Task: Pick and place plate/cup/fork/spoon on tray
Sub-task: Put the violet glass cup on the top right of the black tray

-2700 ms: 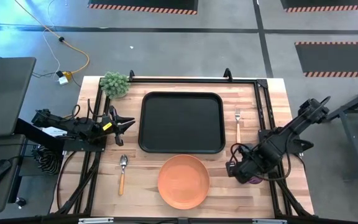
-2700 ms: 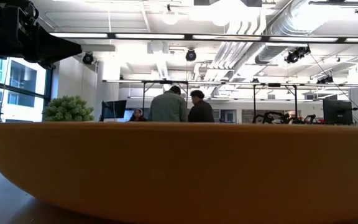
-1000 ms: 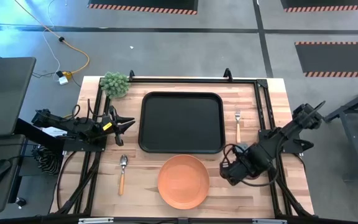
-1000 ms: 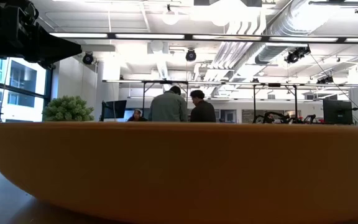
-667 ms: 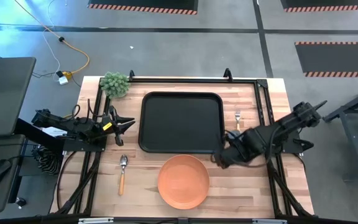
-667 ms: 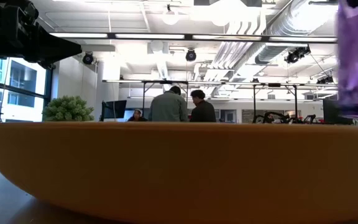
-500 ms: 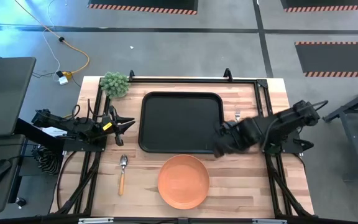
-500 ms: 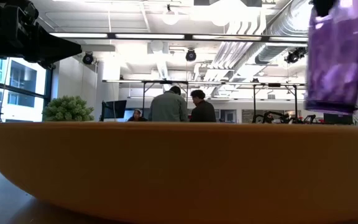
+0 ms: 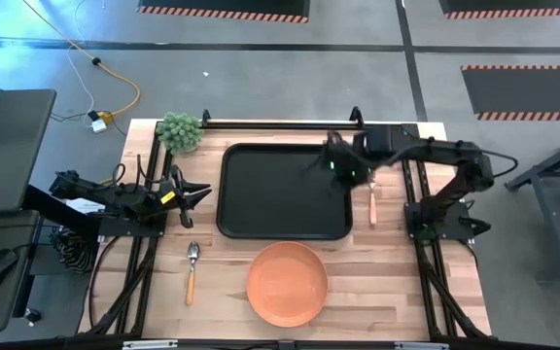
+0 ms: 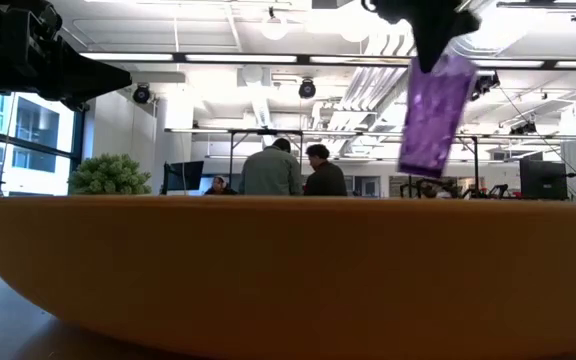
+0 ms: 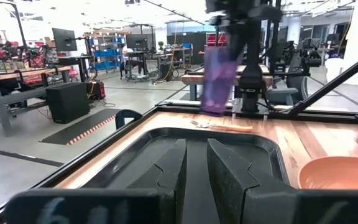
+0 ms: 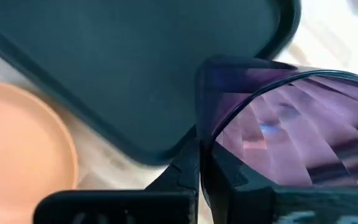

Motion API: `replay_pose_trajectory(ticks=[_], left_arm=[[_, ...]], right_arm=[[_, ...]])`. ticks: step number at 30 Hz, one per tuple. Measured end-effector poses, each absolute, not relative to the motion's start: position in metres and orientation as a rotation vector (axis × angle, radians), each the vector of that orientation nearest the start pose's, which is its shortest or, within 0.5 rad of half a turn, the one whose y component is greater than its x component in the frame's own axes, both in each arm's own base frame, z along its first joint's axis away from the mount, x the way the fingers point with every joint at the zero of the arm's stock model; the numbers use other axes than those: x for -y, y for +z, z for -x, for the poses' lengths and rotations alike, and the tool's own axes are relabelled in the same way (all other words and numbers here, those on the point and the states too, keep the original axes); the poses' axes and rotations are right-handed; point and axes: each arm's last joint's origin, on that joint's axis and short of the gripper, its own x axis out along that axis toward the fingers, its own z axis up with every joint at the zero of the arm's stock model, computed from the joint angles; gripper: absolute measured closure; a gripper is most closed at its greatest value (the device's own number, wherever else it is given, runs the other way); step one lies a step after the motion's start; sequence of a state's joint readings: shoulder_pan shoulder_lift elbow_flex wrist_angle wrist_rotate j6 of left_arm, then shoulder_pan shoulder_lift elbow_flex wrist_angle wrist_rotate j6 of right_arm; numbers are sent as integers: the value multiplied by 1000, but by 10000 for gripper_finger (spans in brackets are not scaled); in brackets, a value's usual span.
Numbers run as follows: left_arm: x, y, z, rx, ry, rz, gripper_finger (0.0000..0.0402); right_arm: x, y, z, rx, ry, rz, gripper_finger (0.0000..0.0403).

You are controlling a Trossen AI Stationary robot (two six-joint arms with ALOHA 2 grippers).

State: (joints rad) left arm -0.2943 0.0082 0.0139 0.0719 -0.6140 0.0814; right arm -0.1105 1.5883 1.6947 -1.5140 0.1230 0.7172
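The dark purple cup (image 10: 434,115) hangs in the air, tilted, above the far right corner of the black tray (image 9: 285,192), with my right gripper (image 9: 336,163) shut on it. The cup (image 11: 219,79) also shows in the left wrist view, clear of the tray. The orange plate (image 9: 287,283) lies flat on the table near the front edge. To the right of the tray lies the fork (image 9: 372,197), and to the left of the plate the spoon (image 9: 192,267). My left gripper (image 9: 198,192) waits at the tray's left side, slightly open, holding nothing. My right gripper holds the cup by its rim wall (image 12: 201,118), pinched between the two fingers (image 12: 185,171), one finger on the inside and one on the outside. The fingers come from above. The cup hangs below them, tilted and lifted clear of tray and table.
A small green plant (image 9: 180,130) stands at the table's far left corner. A black frame rail (image 9: 280,123) runs along the far edge and down both sides. People stand in the room behind the table (image 10: 288,168).
My right gripper has carried the cup up from the table's near right part, toward the far edge and the left, to above the tray's far right corner. The cup is lifted clear and hangs tilted.
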Motion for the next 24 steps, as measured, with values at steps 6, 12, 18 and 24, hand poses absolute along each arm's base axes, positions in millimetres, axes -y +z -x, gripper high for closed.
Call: replay_pose_trajectory(ticks=[6, 12, 18, 24], left_arm=[[11, 174, -93, 57, 327, -45, 346], [10, 174, -93, 57, 334, -43, 346], [9, 174, -92, 68, 392, 35, 346], [9, 174, -92, 69, 394, 36, 346]], right_arm=[[81, 360, -276, -1215, -606, -448, 402], [115, 364, -274, -1154, -552, -308, 402], [142, 367, -270, -1112, -544, -192, 402], [155, 368, -264, -1103, -545, -158, 402]])
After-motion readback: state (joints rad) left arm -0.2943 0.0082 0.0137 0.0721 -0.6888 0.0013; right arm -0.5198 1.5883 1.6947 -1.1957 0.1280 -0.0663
